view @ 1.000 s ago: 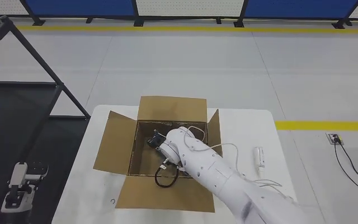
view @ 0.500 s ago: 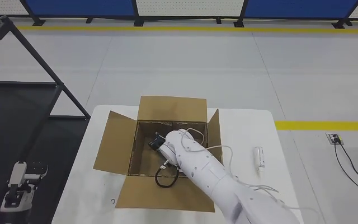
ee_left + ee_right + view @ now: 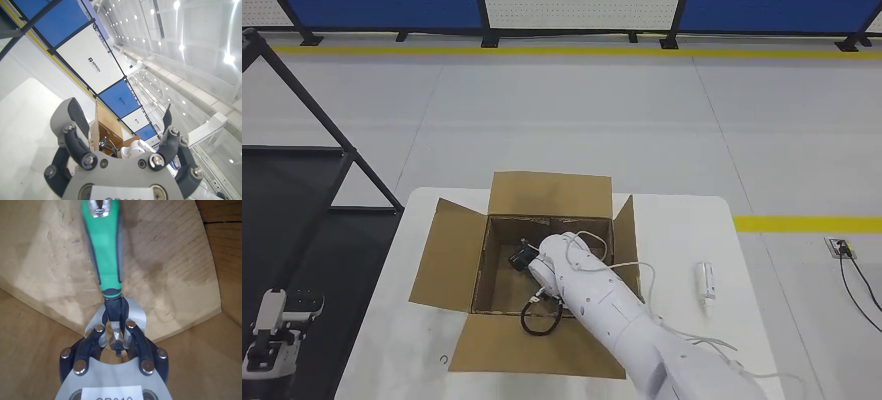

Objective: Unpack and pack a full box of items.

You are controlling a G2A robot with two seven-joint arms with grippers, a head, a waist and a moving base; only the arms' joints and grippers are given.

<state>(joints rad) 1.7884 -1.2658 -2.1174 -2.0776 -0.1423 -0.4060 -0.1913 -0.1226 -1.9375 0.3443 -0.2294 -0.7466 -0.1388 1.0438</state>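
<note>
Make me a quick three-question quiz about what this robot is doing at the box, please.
1. True or false: the left gripper holds something.
2. What is the right gripper shut on? A: a green-handled tool. B: a cup. C: a sponge.
3. Fill in: the white tube lies on the table, ___ the box.
Key: 1 false, it is open and empty. 2 A. 3 outside.

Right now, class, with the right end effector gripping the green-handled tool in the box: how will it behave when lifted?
The green-handled tool probably stays stiff: its handle runs straight. The right end effector pinches its narrow neck, so the long handle may pivot. Rounded, it could roll once released.
</note>
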